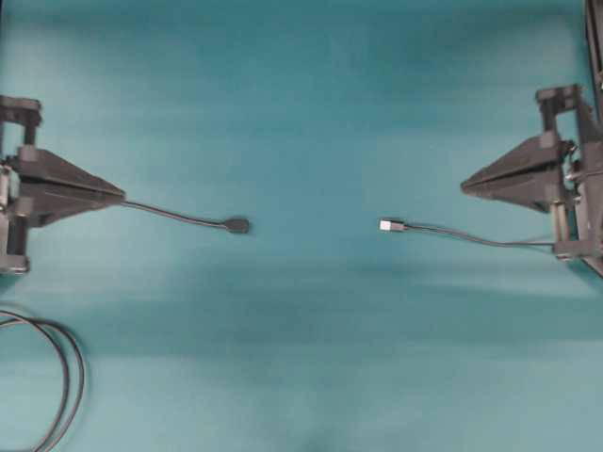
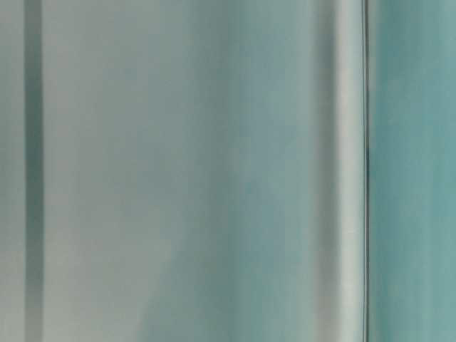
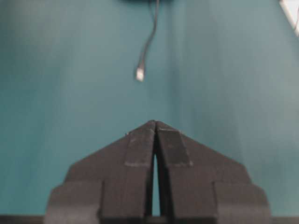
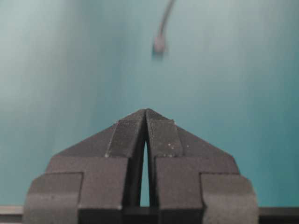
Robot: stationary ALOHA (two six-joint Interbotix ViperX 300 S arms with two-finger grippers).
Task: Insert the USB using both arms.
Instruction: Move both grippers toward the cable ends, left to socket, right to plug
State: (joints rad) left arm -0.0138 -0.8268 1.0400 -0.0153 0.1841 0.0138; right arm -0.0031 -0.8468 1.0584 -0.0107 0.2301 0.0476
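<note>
The USB [image 1: 391, 225] lies on the teal table right of centre, silvery tip pointing left, its thin grey cable running right. It also shows far ahead in the left wrist view as the USB [image 3: 139, 74]. Facing it across a gap lies the black socket end [image 1: 237, 225] of another cable, seen too as the socket end [image 4: 159, 44]. My left gripper [image 1: 121, 195] rests at the left edge, shut and empty, tips touching [image 3: 154, 122]. My right gripper [image 1: 465, 185] sits at the right edge, shut and empty, tips together [image 4: 146, 111].
A thicker looped black cable [image 1: 66, 377] lies at the lower left corner. The socket's cable [image 1: 165, 215] passes just under my left fingertips. The table-level view shows only blurred teal and grey bands.
</note>
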